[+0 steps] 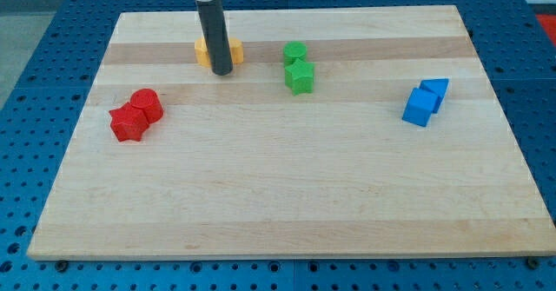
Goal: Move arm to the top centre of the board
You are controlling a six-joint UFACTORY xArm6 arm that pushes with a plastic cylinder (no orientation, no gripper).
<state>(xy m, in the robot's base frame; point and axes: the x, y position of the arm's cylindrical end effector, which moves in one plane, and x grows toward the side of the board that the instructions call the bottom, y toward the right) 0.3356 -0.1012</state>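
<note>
My tip [222,70] rests on the wooden board [278,195] in the upper left-centre part of the view. The rod stands in front of a yellow block [206,53], which it partly hides; its shape cannot be made out. A second yellow piece [235,51] shows just right of the rod. Right of the tip, a green cylinder [295,53] sits above a green star block [300,76], the two touching.
A red cylinder [148,104] touches a red star block [129,122] at the view's left. A blue cube [420,106] touches a blue triangular block [436,89] at the view's right. A blue pegboard table [35,48] surrounds the board.
</note>
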